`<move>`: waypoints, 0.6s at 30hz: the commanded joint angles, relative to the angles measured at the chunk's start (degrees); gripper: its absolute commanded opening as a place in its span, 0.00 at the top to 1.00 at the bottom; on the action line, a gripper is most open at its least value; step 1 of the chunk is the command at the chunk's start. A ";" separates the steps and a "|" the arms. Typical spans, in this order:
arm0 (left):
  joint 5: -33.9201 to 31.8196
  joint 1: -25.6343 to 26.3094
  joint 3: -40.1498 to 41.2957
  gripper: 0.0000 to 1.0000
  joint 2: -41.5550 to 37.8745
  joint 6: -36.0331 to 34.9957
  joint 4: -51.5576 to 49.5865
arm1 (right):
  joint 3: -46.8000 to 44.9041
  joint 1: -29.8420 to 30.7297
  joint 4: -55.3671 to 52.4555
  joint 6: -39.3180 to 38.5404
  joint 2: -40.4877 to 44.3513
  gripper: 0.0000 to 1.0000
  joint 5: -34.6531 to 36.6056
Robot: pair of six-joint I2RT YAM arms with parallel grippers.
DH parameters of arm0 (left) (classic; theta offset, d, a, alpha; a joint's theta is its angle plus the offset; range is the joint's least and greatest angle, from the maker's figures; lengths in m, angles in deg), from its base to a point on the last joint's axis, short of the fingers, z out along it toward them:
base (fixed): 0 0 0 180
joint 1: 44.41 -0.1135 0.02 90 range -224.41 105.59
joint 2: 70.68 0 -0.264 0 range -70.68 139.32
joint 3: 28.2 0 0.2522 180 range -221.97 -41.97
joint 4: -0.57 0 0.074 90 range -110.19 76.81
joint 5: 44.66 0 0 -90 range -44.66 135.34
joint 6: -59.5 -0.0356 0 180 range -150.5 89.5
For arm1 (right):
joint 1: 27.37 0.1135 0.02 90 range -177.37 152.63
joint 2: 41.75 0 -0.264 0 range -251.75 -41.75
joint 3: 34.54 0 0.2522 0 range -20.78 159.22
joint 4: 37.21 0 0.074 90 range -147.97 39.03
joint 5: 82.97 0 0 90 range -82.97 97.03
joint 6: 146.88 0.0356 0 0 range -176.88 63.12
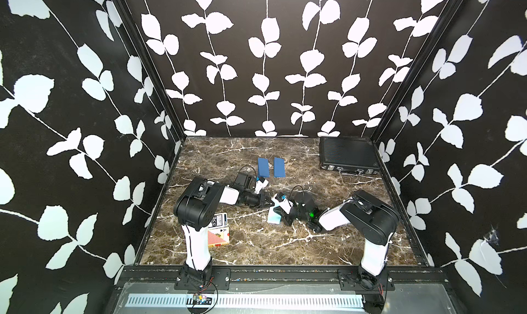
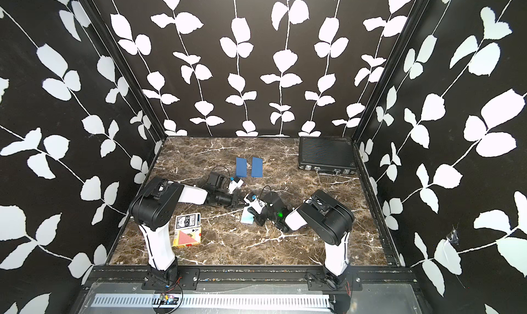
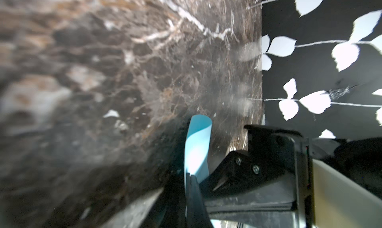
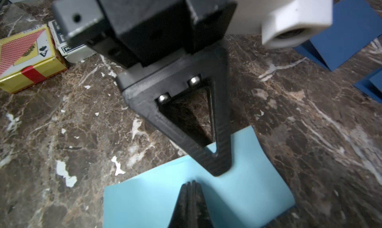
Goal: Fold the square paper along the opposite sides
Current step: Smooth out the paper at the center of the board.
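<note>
Light blue square paper sheet [image 4: 248,187] sits mid-way across the brown marble table [image 1: 256,241], one edge curled up. Left gripper [image 3: 189,176] is clenched on the raised edge. Right gripper [image 4: 191,184] is clenched with its tips at the sheet; pinch unclear. Risk: opposing pulls tear or skew the paper, so the crease lands off-centre.

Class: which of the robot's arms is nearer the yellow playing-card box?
Left. The left arm rises right beside the yellow playing-card box, partly overlapping it in both top views; the right arm stands far across from it.
</note>
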 commanded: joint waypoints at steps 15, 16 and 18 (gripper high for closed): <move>-5.52 -3.01 3.07 1.00 3.32 1.28 2.97 | -10.66 6.22 7.36 4.89 -3.30 1.00 11.19; -5.46 -3.03 3.20 1.00 3.37 1.30 3.20 | -11.24 6.43 7.37 5.00 -2.97 1.00 11.64; -5.35 -3.11 3.41 1.00 3.33 1.29 3.27 | -12.09 6.85 7.20 5.25 -2.54 1.00 12.27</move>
